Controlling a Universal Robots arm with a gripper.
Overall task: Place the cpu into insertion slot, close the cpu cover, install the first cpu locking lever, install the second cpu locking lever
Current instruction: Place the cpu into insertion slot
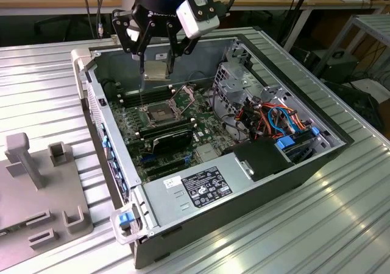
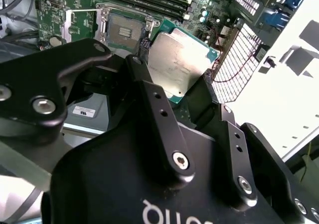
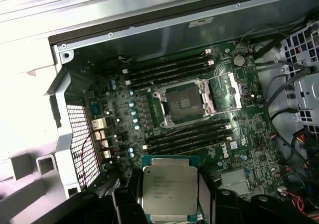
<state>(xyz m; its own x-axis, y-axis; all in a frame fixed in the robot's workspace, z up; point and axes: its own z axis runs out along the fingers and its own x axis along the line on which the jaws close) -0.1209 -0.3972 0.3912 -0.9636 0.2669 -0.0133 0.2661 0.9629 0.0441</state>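
Note:
My gripper [image 1: 156, 73] is shut on the cpu [image 1: 156, 71], a flat silver-topped square chip with a green edge. It hangs above the motherboard, behind and higher than the insertion slot [image 1: 159, 112]. Both wrist views show the cpu [image 2: 179, 62] [image 3: 169, 191] pinched by its edges between the black fingers [image 2: 144, 82]. The insertion slot [image 3: 183, 103] [image 2: 122, 31] lies open, with a dark centre and a silver rim and nothing in it. The cpu cover [image 3: 225, 89], a thin silver frame, is swung open beside the slot. Thin wire levers stand unlatched around it.
Long black memory slots [image 3: 169, 67] flank the socket on both sides. The open computer case [image 1: 97, 85] has tall walls. A drive cage with cables [image 1: 268, 112] and a power supply [image 1: 204, 186] fill its near and right parts. A grey fixture [image 1: 42, 189] lies on the ribbed table.

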